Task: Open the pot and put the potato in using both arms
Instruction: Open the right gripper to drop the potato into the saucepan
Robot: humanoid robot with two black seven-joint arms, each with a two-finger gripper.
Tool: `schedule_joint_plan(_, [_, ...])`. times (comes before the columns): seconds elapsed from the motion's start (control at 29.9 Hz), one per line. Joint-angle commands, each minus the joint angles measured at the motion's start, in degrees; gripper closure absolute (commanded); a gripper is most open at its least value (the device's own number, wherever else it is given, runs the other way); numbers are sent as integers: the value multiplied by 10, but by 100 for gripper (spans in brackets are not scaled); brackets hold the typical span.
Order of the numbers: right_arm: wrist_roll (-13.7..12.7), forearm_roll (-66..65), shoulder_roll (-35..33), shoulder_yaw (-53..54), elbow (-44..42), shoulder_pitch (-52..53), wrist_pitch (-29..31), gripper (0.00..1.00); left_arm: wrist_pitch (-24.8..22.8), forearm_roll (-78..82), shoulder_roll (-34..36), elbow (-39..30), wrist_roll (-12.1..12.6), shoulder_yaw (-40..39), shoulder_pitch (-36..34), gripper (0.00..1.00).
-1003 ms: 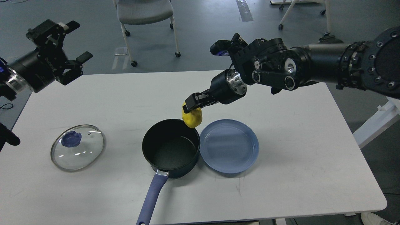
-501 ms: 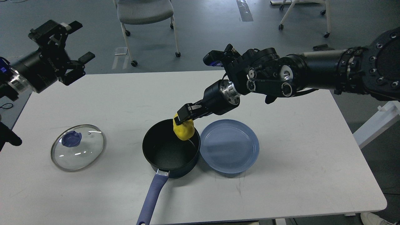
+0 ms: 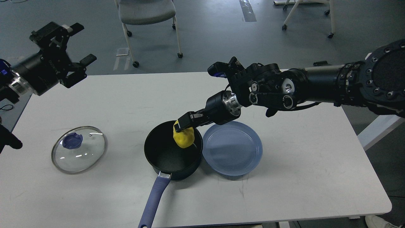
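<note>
The potato (image 3: 184, 140) is a bright yellow, smooth, slightly lumpy egg-shaped piece, far smaller than the pot (image 3: 173, 151). It hangs at the middle of the frame, inside the pot's mouth near the right-hand wall, its lower part below the rim; whether it touches the wall or the floor cannot be told. The right end effector (image 3: 184, 124) comes in from the right of the frame and is clenched on the top of the potato, its black fingers pressed against the yellow surface.

The pot is a dark navy-black round saucepan, open, with a matte black inside. Its long blue-purple handle (image 3: 153, 202) runs down toward the bottom edge of the frame. Its glass lid (image 3: 78, 149), steel-rimmed with a blue knob, lies flat on the white counter (image 3: 303, 164) at the lower left, well apart from the pot. A shallow blue-grey plate (image 3: 232, 148) sits just beside the pot on its right, the rims appearing to touch.

The left end effector (image 3: 73, 47) is raised in the upper left of the frame, above the counter's far edge, its fingers spread and holding nothing.
</note>
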Motion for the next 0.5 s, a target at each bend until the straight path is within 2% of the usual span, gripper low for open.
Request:
schedule_joint_plan(0.0, [0, 1, 0, 5, 0, -2, -2, 16, 0, 0, 1, 0, 0, 0, 0, 2])
schedule_joint_plan(0.03, [0, 1, 0, 7, 0, -2, -1, 11, 0, 0, 1, 0, 0, 0, 0, 2])
schedule_joint_plan(0.1, [0, 1, 0, 9, -1, -2, -1, 8, 0, 0, 1, 0, 0, 0, 0, 2])
schedule_joint_plan(0.33, [0, 3, 0, 36, -13, 3, -2, 8, 1, 0, 1, 0, 0, 0, 0, 2])
schedule_joint_plan(0.47, [0, 7, 0, 67, -51, 5, -2, 7, 0, 0, 1, 0, 0, 0, 5, 2])
